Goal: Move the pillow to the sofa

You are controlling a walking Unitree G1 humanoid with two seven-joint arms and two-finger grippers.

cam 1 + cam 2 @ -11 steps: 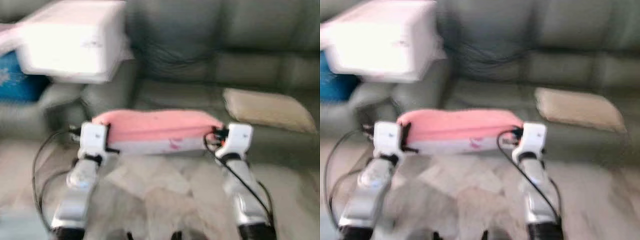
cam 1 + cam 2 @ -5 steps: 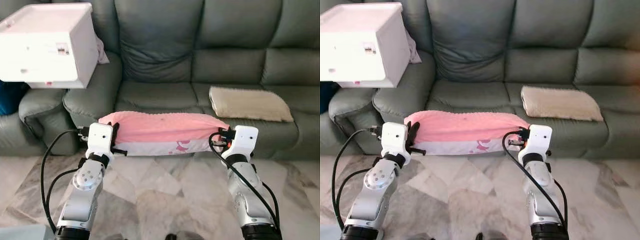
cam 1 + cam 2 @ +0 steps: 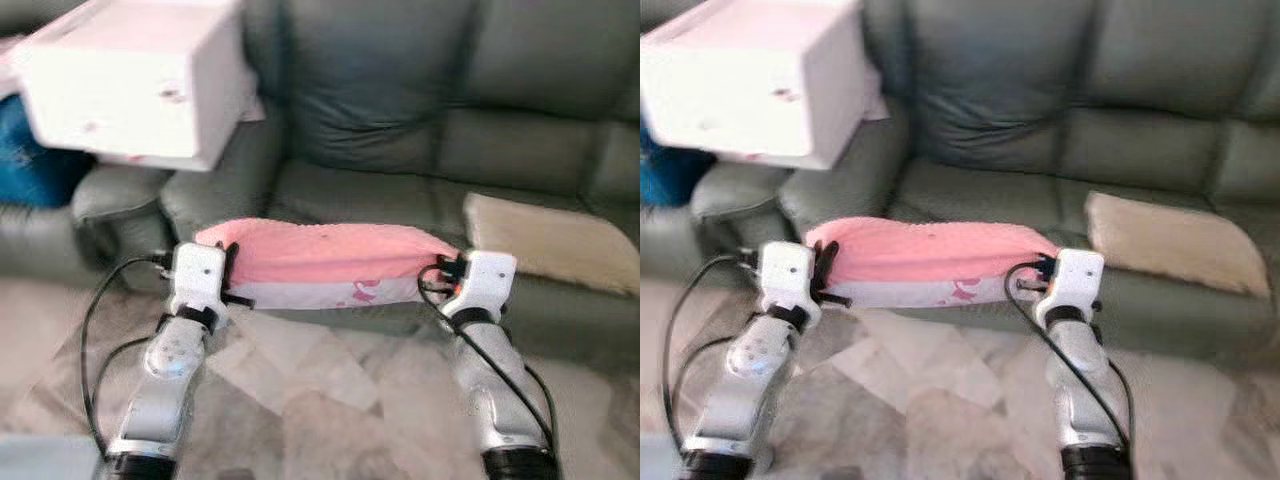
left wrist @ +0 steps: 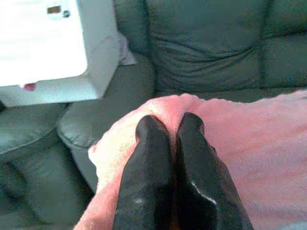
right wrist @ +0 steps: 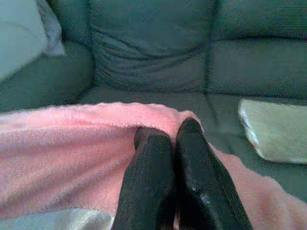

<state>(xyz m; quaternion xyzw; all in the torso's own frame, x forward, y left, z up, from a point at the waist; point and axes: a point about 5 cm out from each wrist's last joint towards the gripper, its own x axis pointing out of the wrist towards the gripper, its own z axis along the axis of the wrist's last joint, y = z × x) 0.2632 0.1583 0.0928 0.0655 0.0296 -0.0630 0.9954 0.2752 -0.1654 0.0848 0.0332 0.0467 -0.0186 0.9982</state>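
Observation:
A long pink pillow (image 3: 325,255) with a white underside hangs stretched between my two arms, in front of the grey-green sofa (image 3: 400,110). My left gripper (image 4: 169,129) is shut on the pillow's left end (image 4: 144,112). My right gripper (image 5: 168,132) is shut on its right end (image 5: 96,143). The pillow is level with the front edge of the sofa's seat cushion (image 3: 350,195), a little short of it and above the floor.
A white box (image 3: 135,80) rests on the sofa's left armrest (image 3: 215,190). A beige cushion (image 3: 550,240) lies on the right seat. Something blue (image 3: 30,165) sits at far left. Marble floor (image 3: 320,400) lies below my arms.
The whole picture has shifted right and blurred, so the camera moved. The pillow stays gripped at both ends, at the same place between my arms.

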